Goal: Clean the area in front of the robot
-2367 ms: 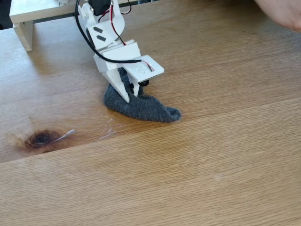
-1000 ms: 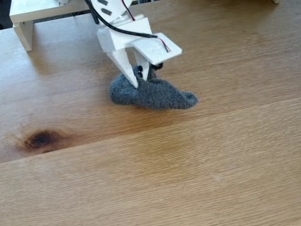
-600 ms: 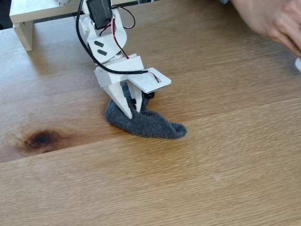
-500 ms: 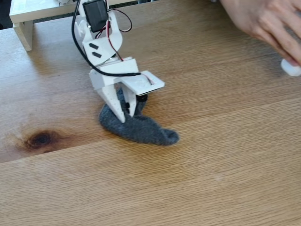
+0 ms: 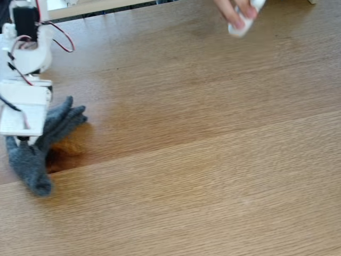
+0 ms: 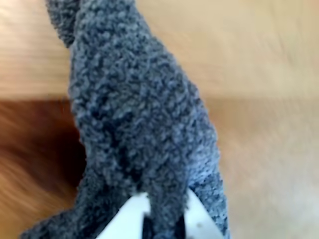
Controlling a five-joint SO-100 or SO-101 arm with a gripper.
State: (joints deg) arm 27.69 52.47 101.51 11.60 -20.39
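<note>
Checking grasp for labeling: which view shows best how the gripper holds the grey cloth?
Wrist view: the grey cloth fills the frame, pinched between the gripper's white fingertips at the bottom edge. The fixed view shows the cloth trailing on the tabletop at far left, the grasp hidden under the gripper body.

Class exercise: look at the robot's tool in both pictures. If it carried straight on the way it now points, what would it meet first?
The tool points down with the grey fleecy cloth pinched between its tips, so it would probably press that cloth onto the oak tabletop first; depth is unclear.
</note>
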